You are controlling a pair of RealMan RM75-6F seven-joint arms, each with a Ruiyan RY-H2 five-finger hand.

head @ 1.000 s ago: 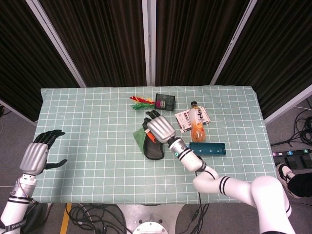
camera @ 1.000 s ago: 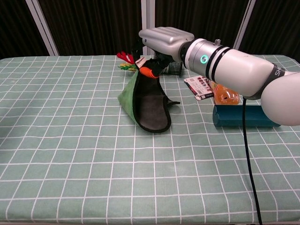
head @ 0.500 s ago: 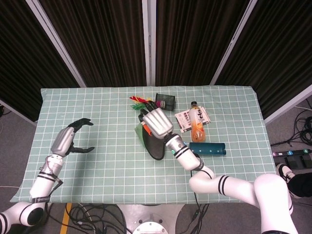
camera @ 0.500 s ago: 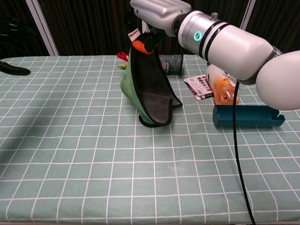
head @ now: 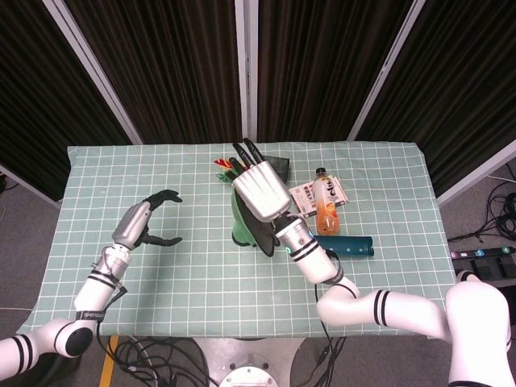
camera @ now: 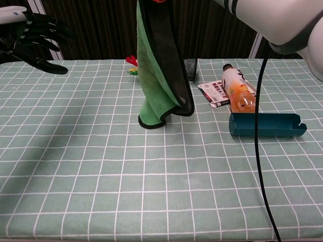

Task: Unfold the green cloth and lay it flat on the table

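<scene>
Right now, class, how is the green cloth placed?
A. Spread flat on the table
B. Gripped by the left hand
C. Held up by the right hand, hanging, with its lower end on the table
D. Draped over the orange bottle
C: the green cloth hangs from the raised right hand, its lower end touching the table.

Both hands have ribbed silver backs and black fingers: the right hand [head: 260,192] broad and pale, the left hand [head: 139,222] slimmer. The arms are glossy white with black bands at the joints. A green ring light glows on the right wrist [head: 287,251], and a thin black cable [camera: 259,131] hangs from that arm.
</scene>
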